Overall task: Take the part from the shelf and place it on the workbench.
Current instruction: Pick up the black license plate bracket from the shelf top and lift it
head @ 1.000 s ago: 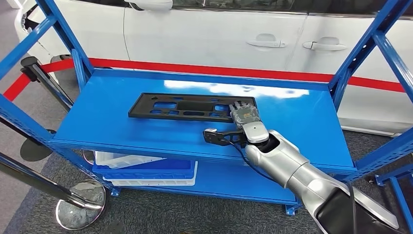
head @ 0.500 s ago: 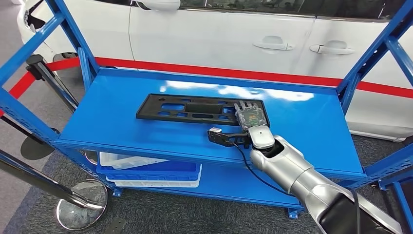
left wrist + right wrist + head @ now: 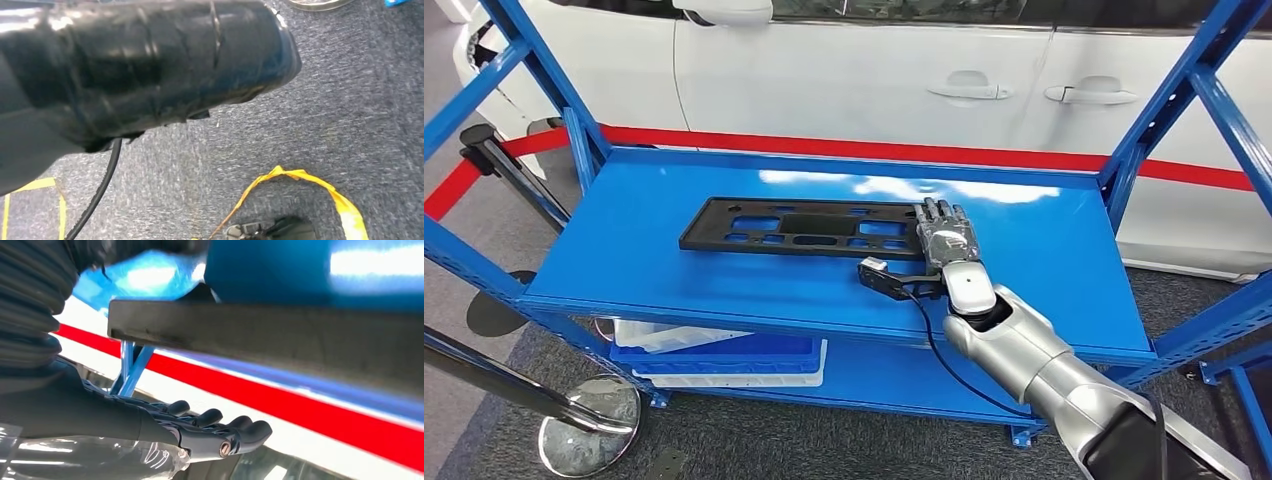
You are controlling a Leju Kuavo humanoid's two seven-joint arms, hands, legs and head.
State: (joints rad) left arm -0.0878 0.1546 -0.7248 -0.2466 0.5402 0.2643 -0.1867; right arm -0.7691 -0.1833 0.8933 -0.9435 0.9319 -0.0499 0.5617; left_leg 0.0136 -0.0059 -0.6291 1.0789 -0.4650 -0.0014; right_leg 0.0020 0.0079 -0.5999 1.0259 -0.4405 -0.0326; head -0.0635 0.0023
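No readable writing, brand or label anywhere in view.

Behind the shelf: white car [image 3: 874,70], two door handles visible, no badge legible. Red stripe [image 3: 854,148] running along below the doors, just past the shelf's far edge.

Blue metal shelf [image 3: 1064,250], glossy top deck, blue angled uprights at the sides. Lower deck carrying a blue bin [image 3: 724,347] stacked on a white one.

Grey carpet floor [image 3: 754,440]. Black stanchion pole with chrome base [image 3: 589,423] at front left of the shelf. Yellow strap [image 3: 300,177] lying on the carpet in the left wrist view.

Part [image 3: 799,227]: flat, long, black rectangular panel, matte, with several rectangular and slot cutouts, blue deck showing through them. Lying flat on the top deck, roughly centred, long side parallel to the shelf front. Thin dark edge seen side-on in the right wrist view.

Right hand [image 3: 944,238]: silver arm reaching in from lower right, hand over the part's right end, fingers [image 3: 215,417] extended and side by side, not curled. Appears to be resting on or just above the part; contact not clear, grip cannot be told.

Small black block [image 3: 879,275] with a cable beside the wrist, above the deck near the front edge.
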